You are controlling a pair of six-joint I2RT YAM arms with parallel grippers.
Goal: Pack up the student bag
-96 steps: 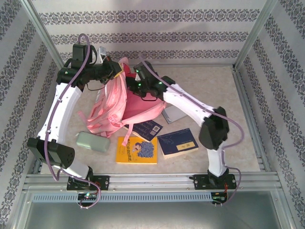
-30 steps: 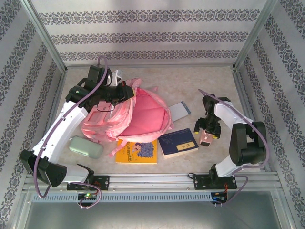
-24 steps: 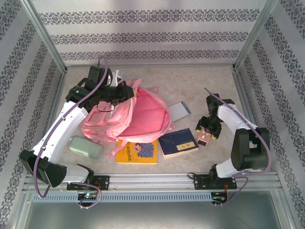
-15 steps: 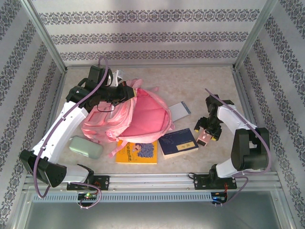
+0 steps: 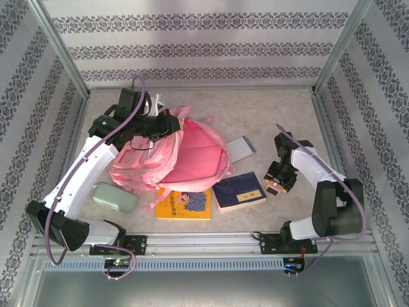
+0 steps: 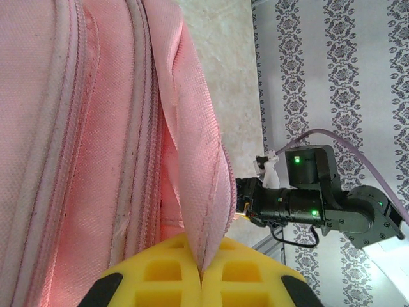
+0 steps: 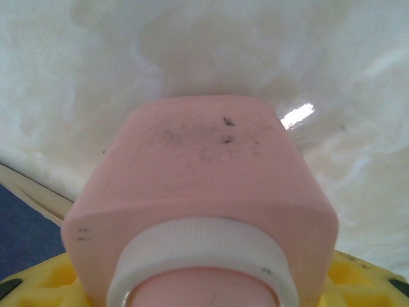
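Note:
The student bag [image 5: 192, 157], pink and soft, lies left of centre with its main compartment gaping toward the right. My left gripper [image 5: 174, 123] is shut on the bag's upper rim. In the left wrist view the yellow pads [image 6: 153, 275] pinch a fold of pink fabric [image 6: 192, 160] at my left gripper [image 6: 202, 272]. My right gripper [image 5: 276, 185] is at the right of the table, closed around a small pink bottle [image 5: 273, 188]. The right wrist view has the bottle [image 7: 198, 166] with its white cap ring between the yellow pads [image 7: 38, 281] of my right gripper [image 7: 201, 281].
A teal pouch [image 5: 115, 197] lies left of the bag. Near its mouth lie a yellow book [image 5: 185, 203], a dark blue book [image 5: 238, 190] and a grey notebook [image 5: 241, 148]. Metal frame rails edge the table; the blue book's corner [image 7: 22, 236] is just left of the bottle.
The right arm left the bag and swung to the right side of the table. Over the last second its gripper settled onto the pink bottle and its jaws narrowed. The left gripper kept its hold.

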